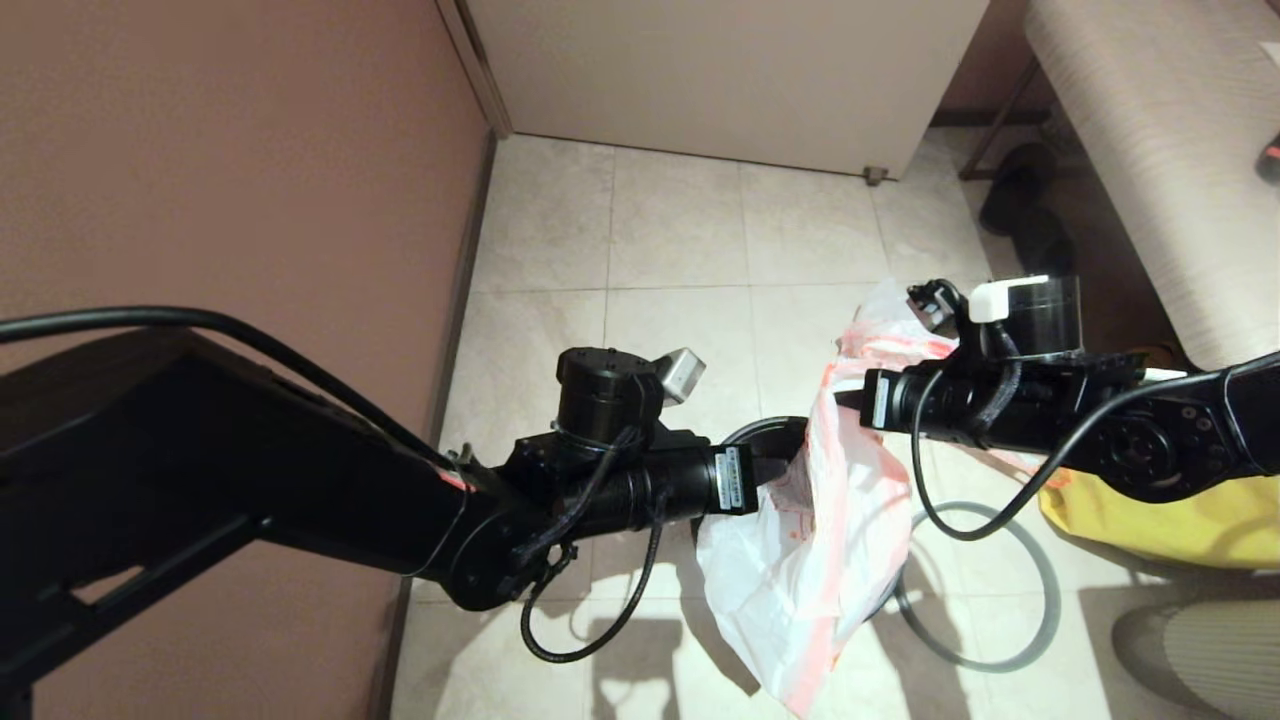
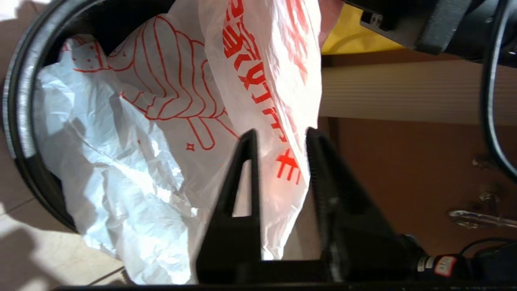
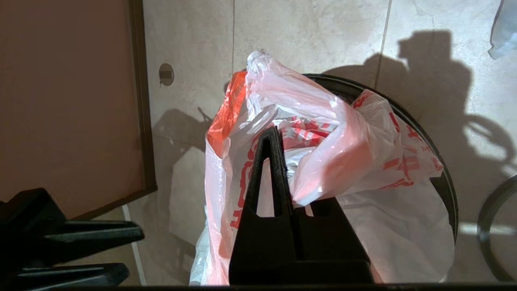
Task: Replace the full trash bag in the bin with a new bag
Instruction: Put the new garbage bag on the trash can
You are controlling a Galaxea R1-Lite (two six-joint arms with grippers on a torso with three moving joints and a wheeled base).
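Black bin (image 1: pixel 765 432) sits under both my grippers, the new bag (image 1: pixel 810 560) draped across its mouth. My right gripper (image 3: pixel 282 139) pinches the hem, holding it up; my left gripper (image 2: pixel 278 137), fingers parted, straddles the opposite fold.

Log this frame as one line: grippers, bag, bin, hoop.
left gripper: open, straddling bag edge | right gripper: shut on new bag | bag: draped over bin | grey hoop: off, on floor
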